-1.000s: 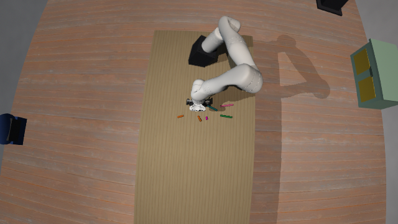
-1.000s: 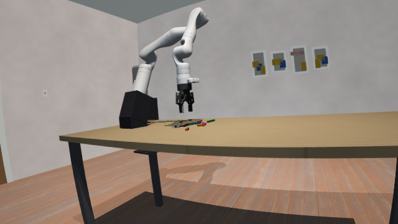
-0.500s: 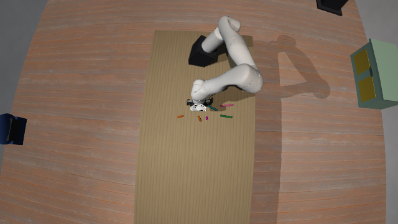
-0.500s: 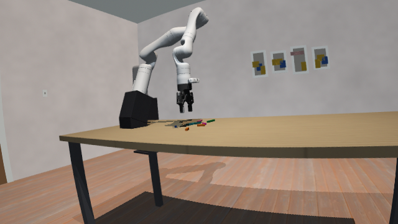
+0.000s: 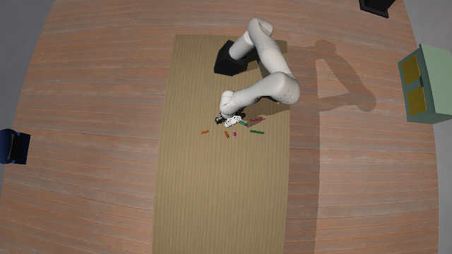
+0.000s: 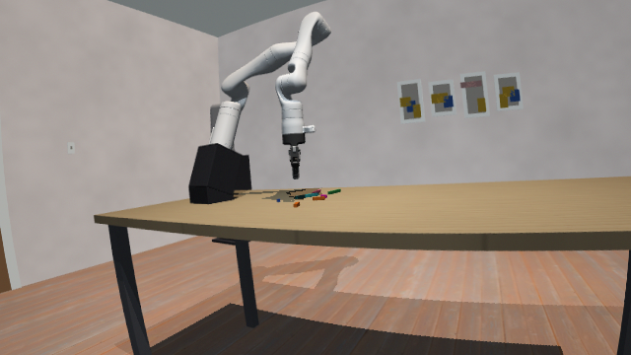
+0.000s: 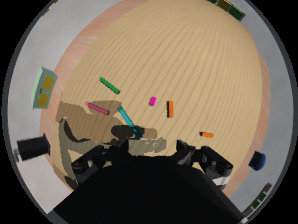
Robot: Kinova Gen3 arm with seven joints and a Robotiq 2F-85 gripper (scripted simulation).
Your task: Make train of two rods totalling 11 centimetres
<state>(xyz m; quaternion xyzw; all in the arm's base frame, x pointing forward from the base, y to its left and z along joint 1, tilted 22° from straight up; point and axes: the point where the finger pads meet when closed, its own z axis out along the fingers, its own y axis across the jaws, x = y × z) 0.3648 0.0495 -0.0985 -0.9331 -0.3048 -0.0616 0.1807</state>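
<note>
The turquoise rod point(image 5: 243, 123) point(image 6: 312, 195) point(image 7: 129, 122) lies flat on the tabletop point(image 5: 219, 194) point(image 6: 444, 212) point(image 7: 200, 60), apart from the small blue rod point(image 6: 278, 200). The end effector point(image 5: 230, 117) point(image 6: 296, 176) point(image 7: 152, 145) hangs above, with its fingers wide open. The pink rod point(image 5: 257, 119) point(image 7: 97, 108) and the magenta rod point(image 5: 234, 134) point(image 6: 323, 196) point(image 7: 152, 101) also lie apart from each other.

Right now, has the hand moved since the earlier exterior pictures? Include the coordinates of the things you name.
Yes: the hand point(image 5: 229, 117) point(image 6: 295, 177) point(image 7: 152, 145) has turned edge-on to that view, staying at about the same height above the table point(image 5: 219, 194) point(image 6: 444, 207) point(image 7: 200, 65).
</note>
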